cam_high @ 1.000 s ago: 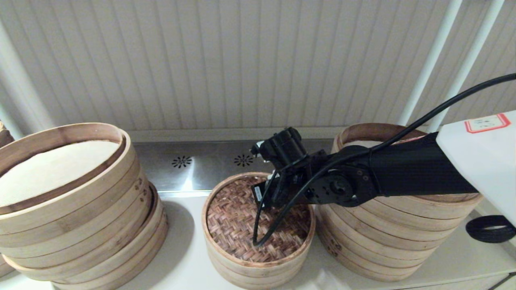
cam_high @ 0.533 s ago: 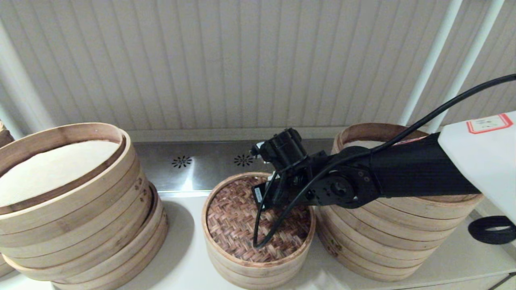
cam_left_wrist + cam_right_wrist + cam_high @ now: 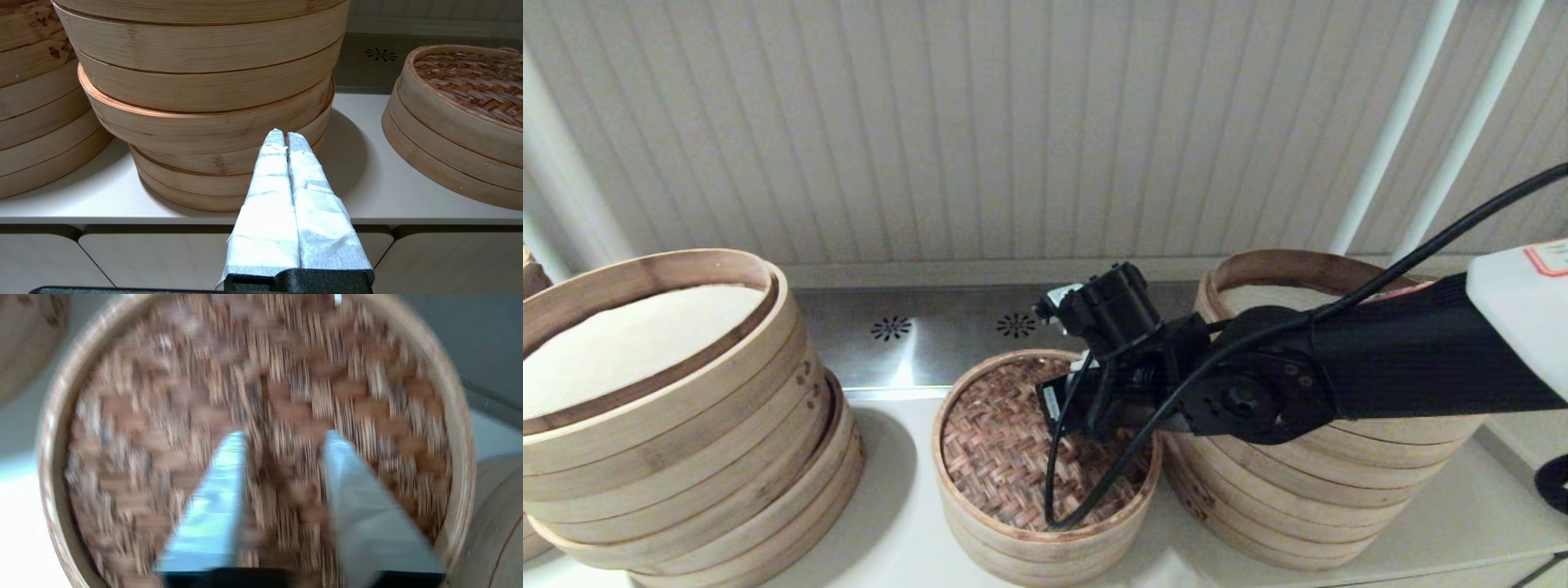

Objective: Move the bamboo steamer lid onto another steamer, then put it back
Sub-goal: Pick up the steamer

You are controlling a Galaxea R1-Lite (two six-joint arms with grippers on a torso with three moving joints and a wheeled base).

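while parted, right gripper [image 3: 286,437] fingers [image 3: 216,498] above bamboo steamer lid [image 3: 1013,441]

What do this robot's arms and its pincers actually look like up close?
The right arm is matte black with a round joint, a loose black cable looping along it, and a white shell with a red-edged label. The right gripper has two flat, pale tapered fingers. The left gripper has two tapered fingers wrapped in white cloth-like tape on a black base.

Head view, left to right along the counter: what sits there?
Tall steamer stack → woven lid on its low steamer, right end effector above it, open → second tall stack.
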